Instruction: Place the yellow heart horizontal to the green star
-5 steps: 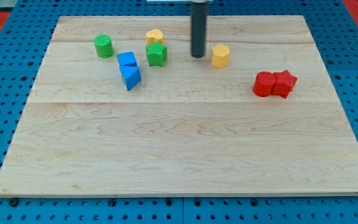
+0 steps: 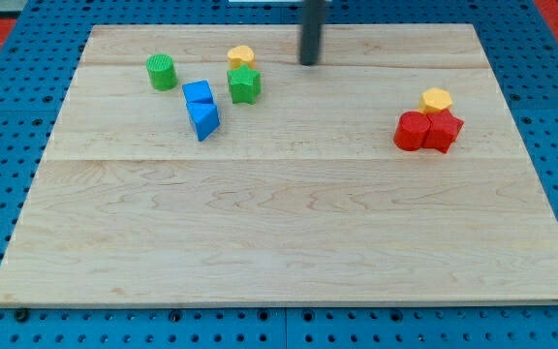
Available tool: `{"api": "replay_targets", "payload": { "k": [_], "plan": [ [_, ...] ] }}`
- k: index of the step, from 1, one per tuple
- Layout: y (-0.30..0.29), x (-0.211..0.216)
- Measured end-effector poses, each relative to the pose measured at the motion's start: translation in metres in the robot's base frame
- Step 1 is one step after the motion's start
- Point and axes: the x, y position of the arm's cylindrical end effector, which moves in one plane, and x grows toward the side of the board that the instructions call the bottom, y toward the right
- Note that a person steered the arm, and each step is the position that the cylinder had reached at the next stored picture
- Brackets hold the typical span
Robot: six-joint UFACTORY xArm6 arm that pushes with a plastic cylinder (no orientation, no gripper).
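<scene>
The green star (image 2: pixel 244 84) sits at the view's upper left of the wooden board (image 2: pixel 289 233). A yellow block (image 2: pixel 241 57), which may be the heart, lies just above it, touching or nearly touching it. A second yellow block (image 2: pixel 436 100), six-sided, lies at the view's right against the top of the red blocks. My tip (image 2: pixel 309 62) is blurred, near the board's top edge, to the right of the green star and the yellow block by it, touching no block.
A green cylinder (image 2: pixel 162 72) stands at the upper left. Two blue blocks (image 2: pixel 201 107) lie touching, left of and below the star. A red cylinder (image 2: pixel 413 131) and a red star-like block (image 2: pixel 443 130) sit together at the right.
The six-sided yellow block has gone from beside my tip to the right, and now rests against the red blocks. My tip has moved toward the view's top.
</scene>
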Motion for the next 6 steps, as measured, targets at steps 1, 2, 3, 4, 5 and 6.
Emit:
{"api": "replay_targets", "payload": {
  "k": [1, 2, 3, 4, 5, 6],
  "plan": [
    [-0.099, -0.022],
    [-0.116, 0.016],
    [-0.020, 0.021],
    [0.027, 0.016],
    [0.068, 0.045],
    [0.026, 0.044]
  ]
}}
